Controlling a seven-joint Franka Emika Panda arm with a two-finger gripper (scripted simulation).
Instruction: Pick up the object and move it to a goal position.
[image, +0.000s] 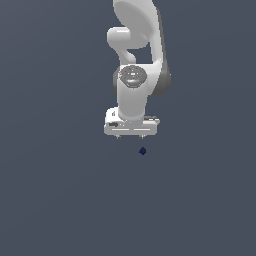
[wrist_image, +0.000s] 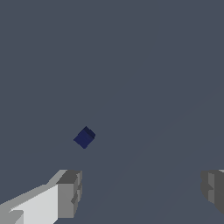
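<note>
Cube lies apart from the spread pincer.

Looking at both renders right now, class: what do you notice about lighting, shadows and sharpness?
Exterior view: flat, even light on the grey floor, no cast shadow visible under the cube, soft highlight on the white arm. Wrist view: cube sharp, with shaded faces, no glare; gripper fingers cut off at the frame edge.

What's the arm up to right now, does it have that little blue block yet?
Gripper open, jaws wide apart, holding nothing. Blue cube not yet grasped, lying apart from the jaws. Nothing in the way.
</note>
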